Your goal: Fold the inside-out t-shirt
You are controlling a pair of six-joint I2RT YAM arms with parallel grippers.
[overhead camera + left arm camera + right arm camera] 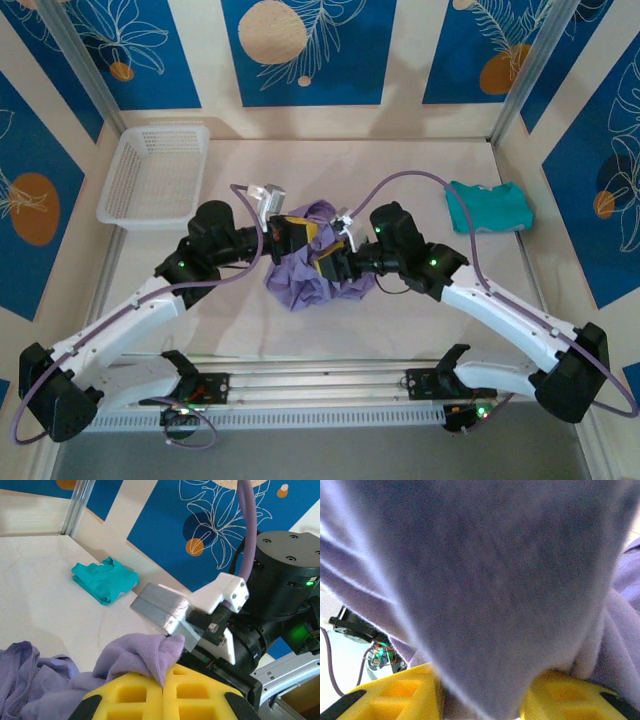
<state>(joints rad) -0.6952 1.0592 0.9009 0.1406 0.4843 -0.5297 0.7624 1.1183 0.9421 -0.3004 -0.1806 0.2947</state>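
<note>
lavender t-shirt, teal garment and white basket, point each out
lavender t-shirt (297, 285): top external view, crumpled lower-left part
teal garment (490, 208): top external view, its middle
white basket (155, 175): top external view, bare mesh floor

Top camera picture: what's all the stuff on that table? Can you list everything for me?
t-shirt: one, light purple, crumpled in the middle of the table between the two grippers
green garment: one, teal, folded, far right side of the table
basket: one, white, far left corner of the table
table: one, pale beige, under everything
wall panels: several, blue with flower drawings, around the table
left arm: one, white and black, reaching in from the near left
right arm: one, white and black, reaching in from the near right
left gripper: one, yellow pads, shut on a fold of the t-shirt
right gripper: one, yellow pads, open, t-shirt cloth draped between them
</note>
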